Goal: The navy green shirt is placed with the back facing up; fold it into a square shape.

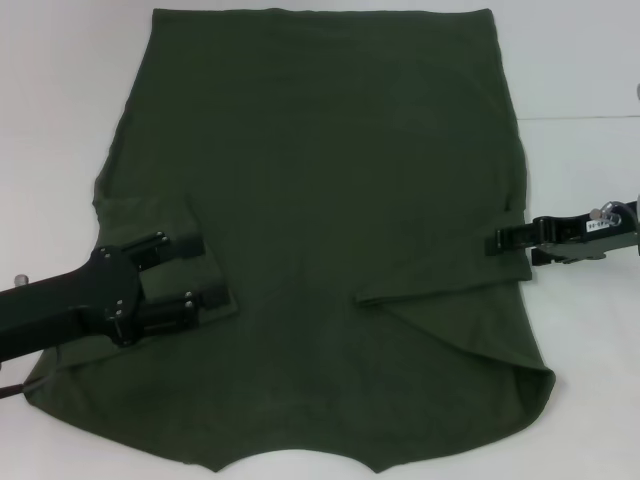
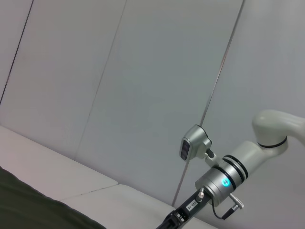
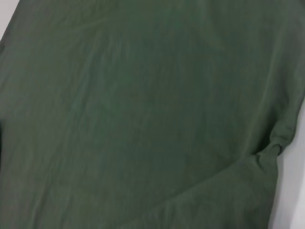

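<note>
While both sleeves lie folded inward on the navy green shirt [image 1: 330, 200], the left end effector [image 1: 205, 270] hovers wide open and empty over the shirt's left side; the right end effector [image 1: 500, 241] sits at the shirt's right edge — grip unclear — so a lengthwise fold likely comes next.

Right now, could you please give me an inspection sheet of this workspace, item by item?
Surface: white table, bare around the cloth.
Job's things: navy green shirt spread flat, both sleeves folded inward onto the body.
Clutter: nothing seen.
Grippers: left gripper over the shirt's left side, fingers apart above the folded sleeve; right gripper at the shirt's right edge.
Cables: a dark cable beneath the left arm.
Surroundings: pale panelled wall behind the table.
</note>
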Controlling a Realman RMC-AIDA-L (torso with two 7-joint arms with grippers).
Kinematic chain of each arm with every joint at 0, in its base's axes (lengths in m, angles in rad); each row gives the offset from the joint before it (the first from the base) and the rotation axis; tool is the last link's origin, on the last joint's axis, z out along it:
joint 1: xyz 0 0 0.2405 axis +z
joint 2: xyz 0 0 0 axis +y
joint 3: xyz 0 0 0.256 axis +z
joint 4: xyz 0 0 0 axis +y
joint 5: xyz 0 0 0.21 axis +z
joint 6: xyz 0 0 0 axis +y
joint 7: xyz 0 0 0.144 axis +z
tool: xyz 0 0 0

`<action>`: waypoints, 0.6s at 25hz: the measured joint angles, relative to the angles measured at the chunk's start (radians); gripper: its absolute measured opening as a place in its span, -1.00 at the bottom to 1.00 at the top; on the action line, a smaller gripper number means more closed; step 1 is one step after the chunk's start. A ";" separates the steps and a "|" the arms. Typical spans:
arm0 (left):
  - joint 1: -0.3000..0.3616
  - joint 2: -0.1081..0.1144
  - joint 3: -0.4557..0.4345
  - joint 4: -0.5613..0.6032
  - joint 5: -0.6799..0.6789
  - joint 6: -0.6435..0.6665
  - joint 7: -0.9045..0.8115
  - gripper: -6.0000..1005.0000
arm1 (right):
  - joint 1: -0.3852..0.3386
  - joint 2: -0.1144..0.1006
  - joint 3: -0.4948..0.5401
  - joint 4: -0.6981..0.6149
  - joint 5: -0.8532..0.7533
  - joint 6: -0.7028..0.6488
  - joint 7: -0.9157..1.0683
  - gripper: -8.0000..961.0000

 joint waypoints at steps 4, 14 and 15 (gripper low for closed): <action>0.000 0.000 0.000 0.000 0.000 0.000 0.000 0.72 | -0.003 0.009 0.017 0.009 0.001 0.011 -0.019 0.82; 0.000 0.000 0.000 0.000 0.000 0.000 -0.001 0.72 | -0.010 0.023 0.028 0.011 0.031 0.016 -0.037 0.79; 0.000 0.000 0.000 0.000 0.000 0.000 -0.001 0.72 | -0.010 0.023 0.028 0.011 0.031 0.016 -0.037 0.79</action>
